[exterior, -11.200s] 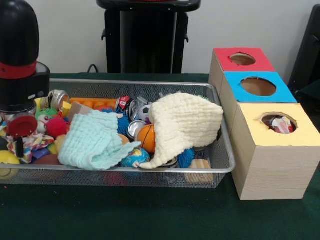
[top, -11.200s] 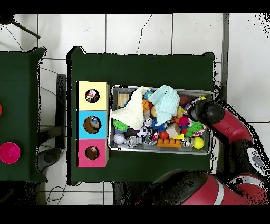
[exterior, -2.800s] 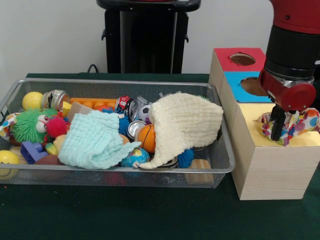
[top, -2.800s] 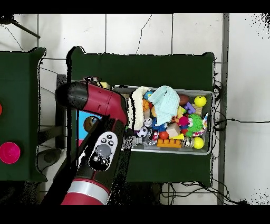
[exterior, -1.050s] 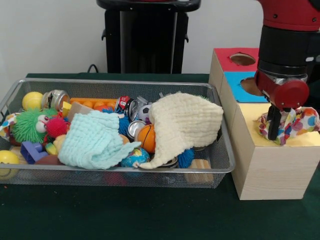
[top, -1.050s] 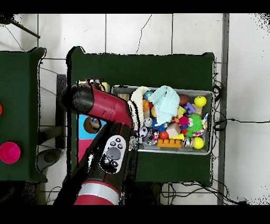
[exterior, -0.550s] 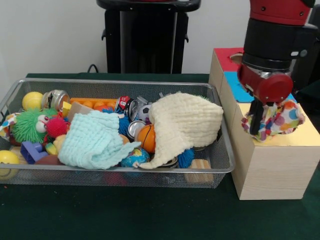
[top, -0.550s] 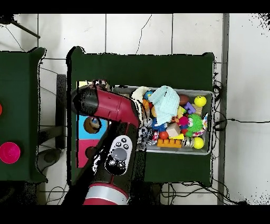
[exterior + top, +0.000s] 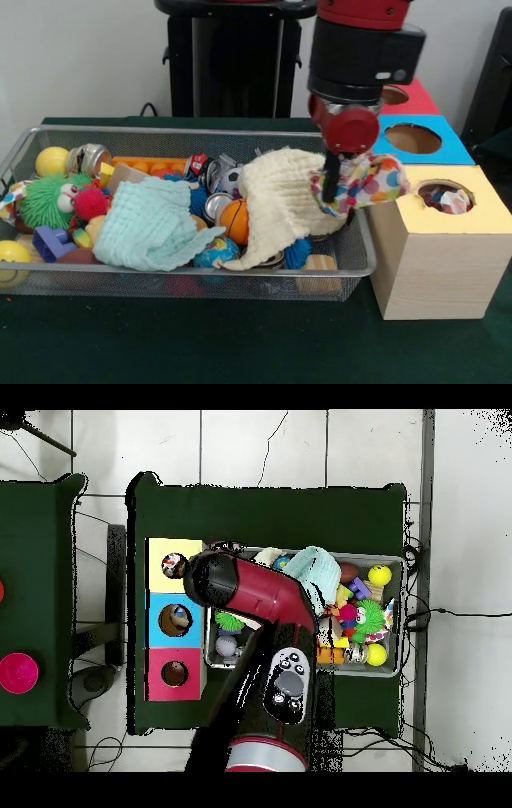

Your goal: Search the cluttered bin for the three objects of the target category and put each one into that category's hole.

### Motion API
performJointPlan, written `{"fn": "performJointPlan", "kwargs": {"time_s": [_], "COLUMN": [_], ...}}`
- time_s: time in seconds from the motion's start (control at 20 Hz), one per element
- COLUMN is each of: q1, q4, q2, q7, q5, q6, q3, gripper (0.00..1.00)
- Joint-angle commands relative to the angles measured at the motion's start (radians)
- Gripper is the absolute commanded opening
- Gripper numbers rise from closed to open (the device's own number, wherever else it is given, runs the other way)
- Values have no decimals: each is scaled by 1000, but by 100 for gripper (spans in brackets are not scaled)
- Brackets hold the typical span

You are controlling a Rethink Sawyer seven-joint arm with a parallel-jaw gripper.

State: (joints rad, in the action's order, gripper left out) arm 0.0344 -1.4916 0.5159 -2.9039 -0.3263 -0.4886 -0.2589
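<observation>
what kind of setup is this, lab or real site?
Most likely a robotics lab test bench: a green-covered table holds a wire bin of mixed toys, beside wooden boxes with colour-coded holes, on a tiled floor.

Hand point(image 9: 334, 189) with spotted cloth point(image 9: 366, 184) back over bin point(image 9: 356, 240)

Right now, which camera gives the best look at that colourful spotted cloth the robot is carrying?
The front view: the spotted cloth hangs in full sight from the end effector, between the wire bin and the yellow-topped box. In the overhead view the arm hides the cloth.
</observation>
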Motion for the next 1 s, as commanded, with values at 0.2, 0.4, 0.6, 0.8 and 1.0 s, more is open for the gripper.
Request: {"fn": "performJointPlan", "kwargs": {"time_s": [0.2, 0.4, 0.6, 0.8, 1.0], "q1": [5, 48, 54, 37, 7], "q4": [-119, -68, -37, 22, 83], "q2": [-61, -70, -62, -43, -2], "q7": [13, -31, -30, -19, 3], "q5": [66, 68, 55, 47, 48], "q6": [-37, -110, -154, -248, -376], "q3": [133, 93, 94, 90, 89], "gripper": [0, 0, 0, 0, 0]}}
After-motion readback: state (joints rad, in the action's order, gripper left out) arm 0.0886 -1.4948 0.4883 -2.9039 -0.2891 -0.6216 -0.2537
